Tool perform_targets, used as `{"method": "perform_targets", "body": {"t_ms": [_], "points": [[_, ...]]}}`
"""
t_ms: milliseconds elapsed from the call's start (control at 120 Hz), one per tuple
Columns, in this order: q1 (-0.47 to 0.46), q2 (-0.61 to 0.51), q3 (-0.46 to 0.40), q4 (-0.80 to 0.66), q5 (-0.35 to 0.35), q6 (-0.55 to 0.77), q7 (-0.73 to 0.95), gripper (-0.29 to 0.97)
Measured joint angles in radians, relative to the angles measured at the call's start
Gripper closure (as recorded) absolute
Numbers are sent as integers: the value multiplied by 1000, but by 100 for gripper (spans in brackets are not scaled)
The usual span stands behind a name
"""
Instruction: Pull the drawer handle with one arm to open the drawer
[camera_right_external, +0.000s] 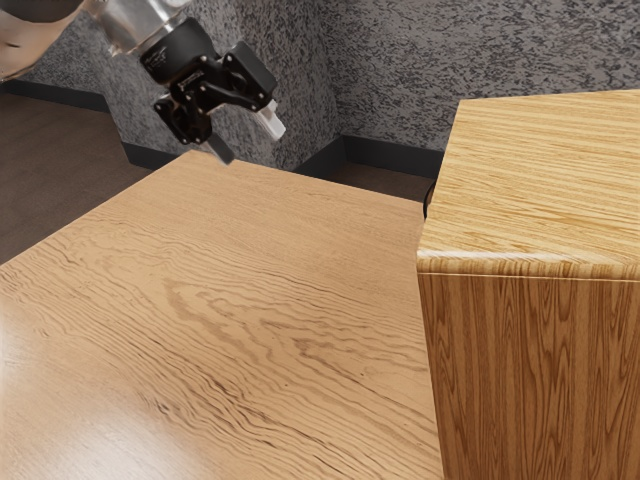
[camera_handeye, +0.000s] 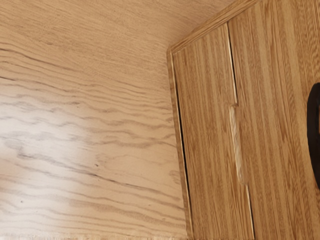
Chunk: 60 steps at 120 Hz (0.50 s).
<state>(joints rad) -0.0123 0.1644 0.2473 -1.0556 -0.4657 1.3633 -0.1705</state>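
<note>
The gripper (camera_right_external: 247, 140) hangs in the air above the table's (camera_right_external: 200, 300) far edge, fingers spread wide, nothing between them: an empty claw. The wooden cabinet (camera_right_external: 540, 250) stands at the table's edge on the exterior view's right, well apart from the gripper. And there's the drawer handle (camera_handeye: 314, 135), black, on the cabinet face that looks toward the hand. In the exterior view it's just a dark sliver at the cabinet's far corner.

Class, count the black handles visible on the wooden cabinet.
1: a black handle on the cabinet front facing the gripper; others may be hidden.
</note>
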Motion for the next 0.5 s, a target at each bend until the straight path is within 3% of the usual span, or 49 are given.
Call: {"method": "perform_targets", "body": {"t_ms": [183, 500], "points": [[-3, 23, -3, -27, -95, -9, -151, 7], [-15, 60, -37, -32, -97, 122, -284, 15]]}}
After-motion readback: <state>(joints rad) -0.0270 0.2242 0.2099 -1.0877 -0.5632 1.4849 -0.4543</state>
